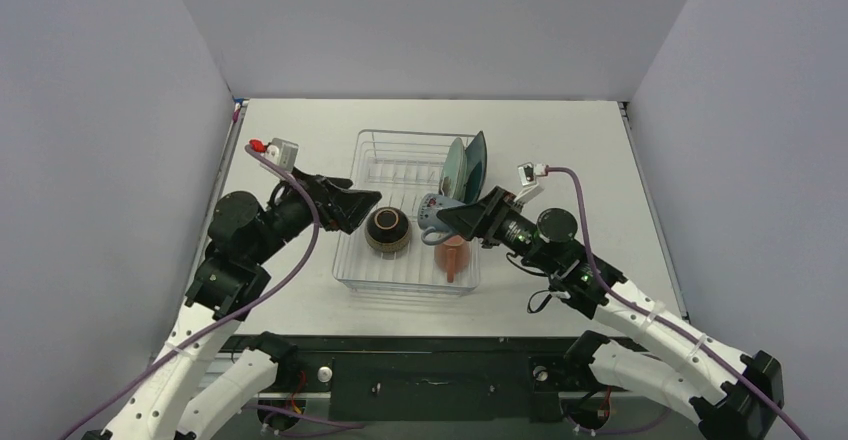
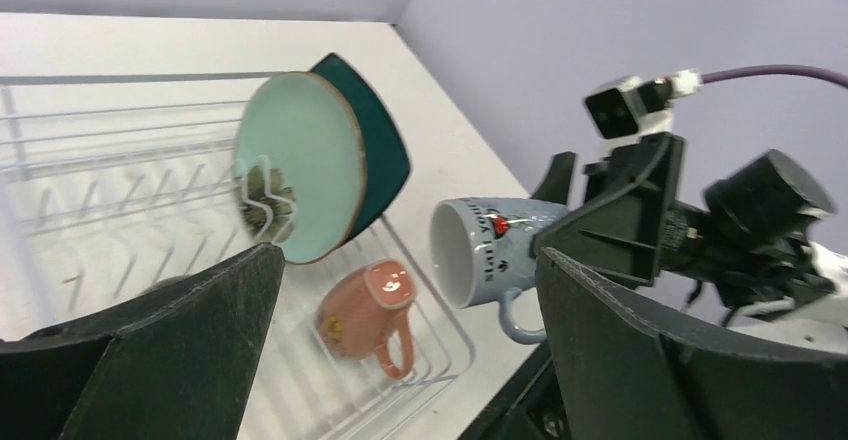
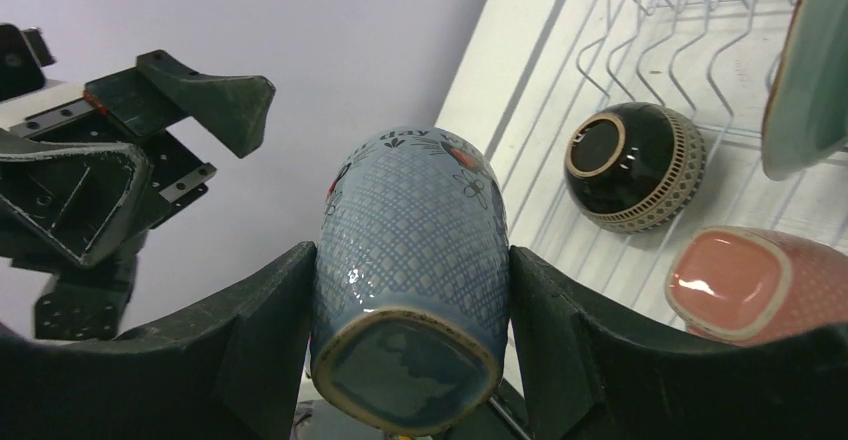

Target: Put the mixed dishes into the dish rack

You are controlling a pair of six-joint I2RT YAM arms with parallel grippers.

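"day" on grey-blue mug (image 3: 410,210) in right pincer (image 3: 412,260)

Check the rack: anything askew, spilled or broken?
Nothing spilled or broken. The orange mug stands upside down in the rack, and the pale plate and dark plate stand tilted side by side. The bowl sits upside down.

On the grey-blue mug (image 3: 405,250), only "day" reads clearly
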